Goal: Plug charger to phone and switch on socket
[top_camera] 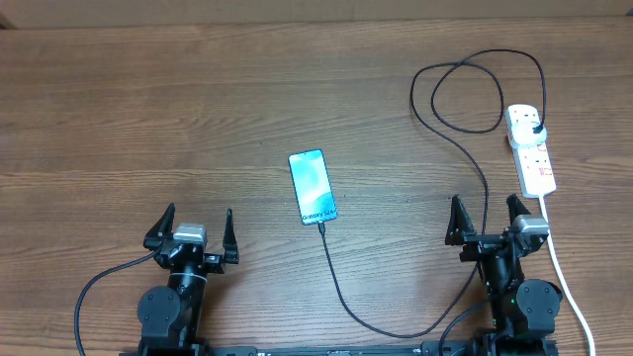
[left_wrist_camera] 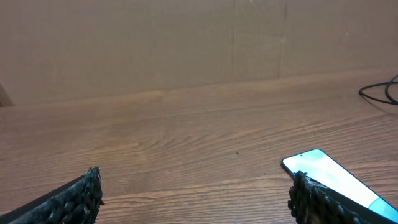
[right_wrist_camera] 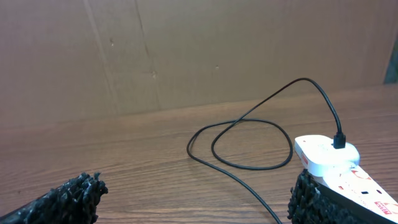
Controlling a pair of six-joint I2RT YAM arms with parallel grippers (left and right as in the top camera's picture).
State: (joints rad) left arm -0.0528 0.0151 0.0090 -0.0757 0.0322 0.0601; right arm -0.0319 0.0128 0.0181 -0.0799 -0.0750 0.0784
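Gaping near the table (top_camera: 148, 99) edge: left claw (top_camera: 198, 212), right claw (top_camera: 484, 202), phone (top_camera: 313, 186) between.

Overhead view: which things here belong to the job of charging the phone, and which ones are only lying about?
For the job:
- slim smartphone with a lit light-blue screen
- long thin black charger cable
- white elongated power strip with red switch marks

Only lying about:
- nothing loose; there is only the brown wooden table and the plain brown wall behind it
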